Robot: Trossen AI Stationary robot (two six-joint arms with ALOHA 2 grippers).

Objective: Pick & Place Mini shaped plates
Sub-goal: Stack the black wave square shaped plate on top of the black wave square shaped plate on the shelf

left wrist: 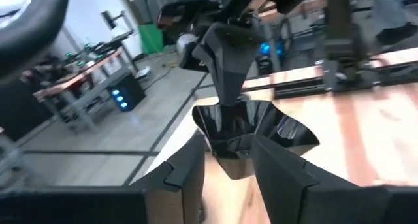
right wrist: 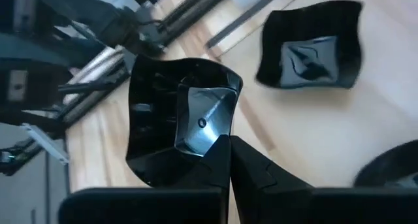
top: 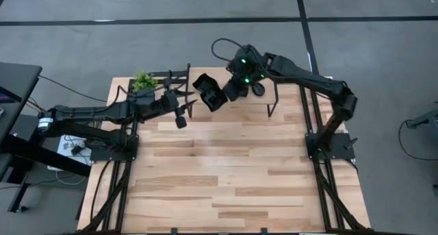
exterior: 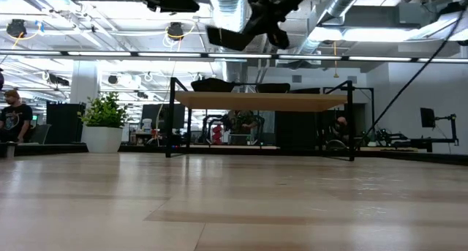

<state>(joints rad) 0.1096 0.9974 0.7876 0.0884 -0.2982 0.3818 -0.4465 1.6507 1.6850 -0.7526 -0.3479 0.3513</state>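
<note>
My right gripper (top: 227,92) is shut on a squarish black mini plate with a wavy rim (top: 209,93), high above the table's far middle. The same plate (right wrist: 171,119) fills the right wrist view and appears in the left wrist view (left wrist: 255,129). My left gripper (top: 181,120) stands open just left of and nearer than that plate, fingers (left wrist: 281,178) level, nothing between them. Three more dark plates (exterior: 212,84) (exterior: 274,87) rest on the raised wooden shelf (exterior: 259,101). My right gripper pinches the plate's rim (right wrist: 210,145) between its two shut fingers, at one side of the dish. The fingers slant down from the table's right and far side. The plate is lifted clear, tilted on edge, and hangs below the fingertips (left wrist: 228,87).
A black-framed wooden shelf (top: 274,101) stands across the far part of the table. A squarish plate (right wrist: 312,54) and a round one (right wrist: 392,168) lie on the wood below my right gripper. A small potted plant (top: 142,81) stands at the far left corner.
</note>
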